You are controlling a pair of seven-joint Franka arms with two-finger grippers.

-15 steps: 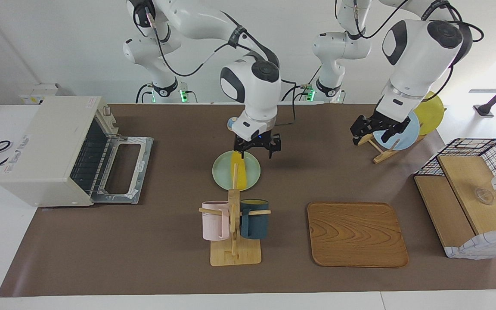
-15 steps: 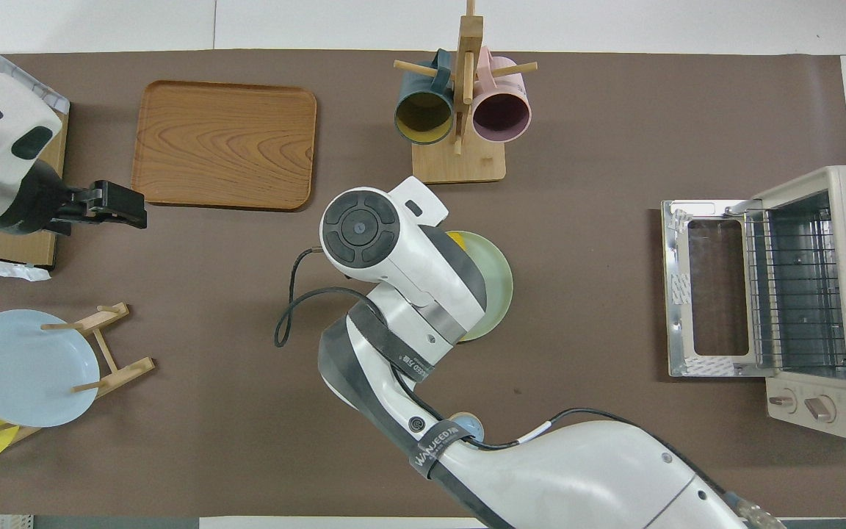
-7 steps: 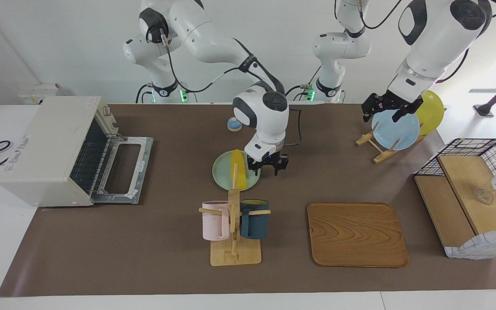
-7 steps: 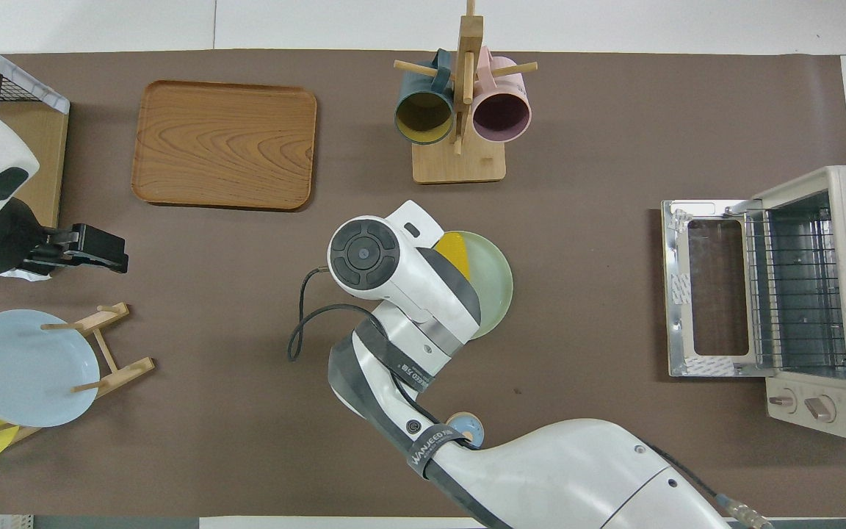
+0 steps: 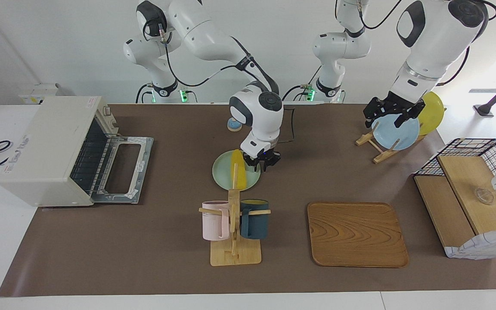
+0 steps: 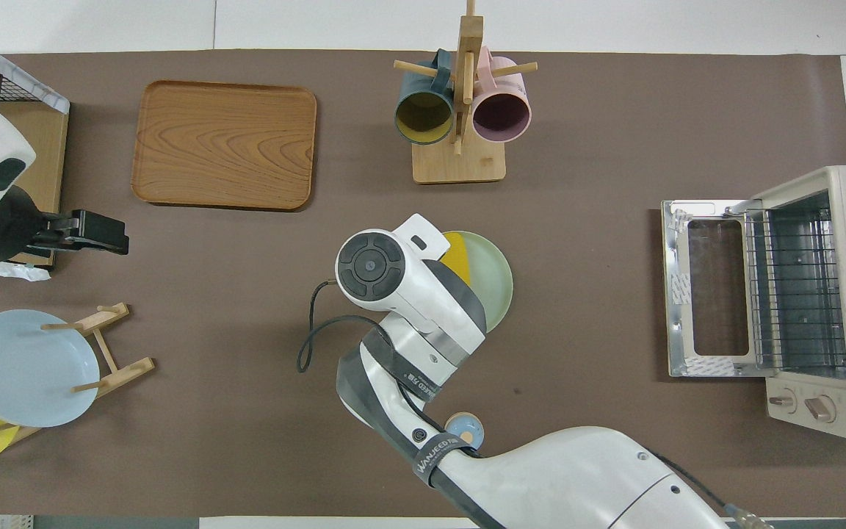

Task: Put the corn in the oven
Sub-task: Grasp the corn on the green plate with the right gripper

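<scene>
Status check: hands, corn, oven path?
Right hand low beside corn on green plate. Left hand high between plate rack and tray, waiting. Oven door down.

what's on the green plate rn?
The corn lies on the green plate. The right gripper hangs at its end; the right arm covers much of the plate from overhead.
</scene>
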